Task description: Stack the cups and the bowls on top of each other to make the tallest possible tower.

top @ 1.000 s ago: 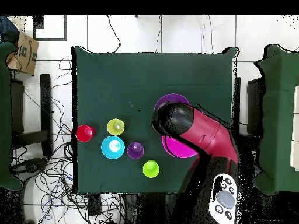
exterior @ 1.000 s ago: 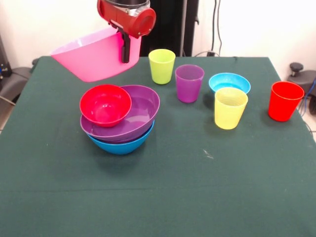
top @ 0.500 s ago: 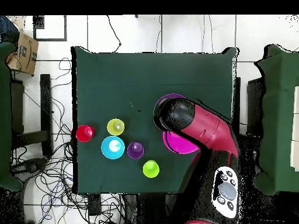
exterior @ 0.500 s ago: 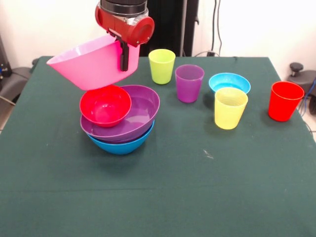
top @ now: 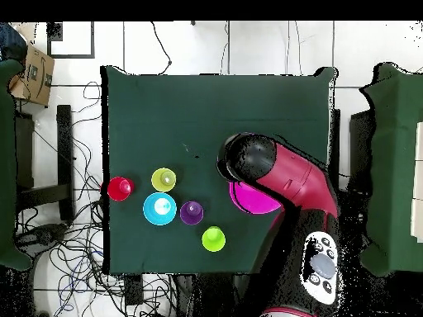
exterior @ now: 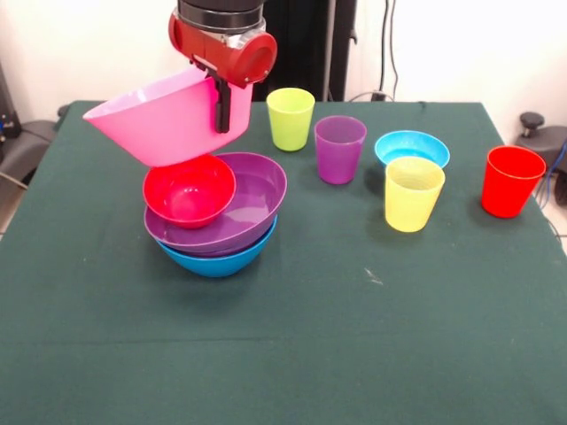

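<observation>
The gripper (exterior: pixel 221 106) is clamped on the rim of the pink bowl (exterior: pixel 164 119), which has come down over the last second and now hangs tilted just above the red bowl (exterior: pixel 189 189) (whether they touch is unclear). The red bowl sits in the purple bowl (exterior: pixel 252 199), itself nested in the blue bowl (exterior: pixel 217 258), toward the counter's (exterior: pixel 354 336) left edge in the front view. Placement looks imminent; four cups and the light blue bowl (exterior: pixel 411 146) wait unstacked.
</observation>
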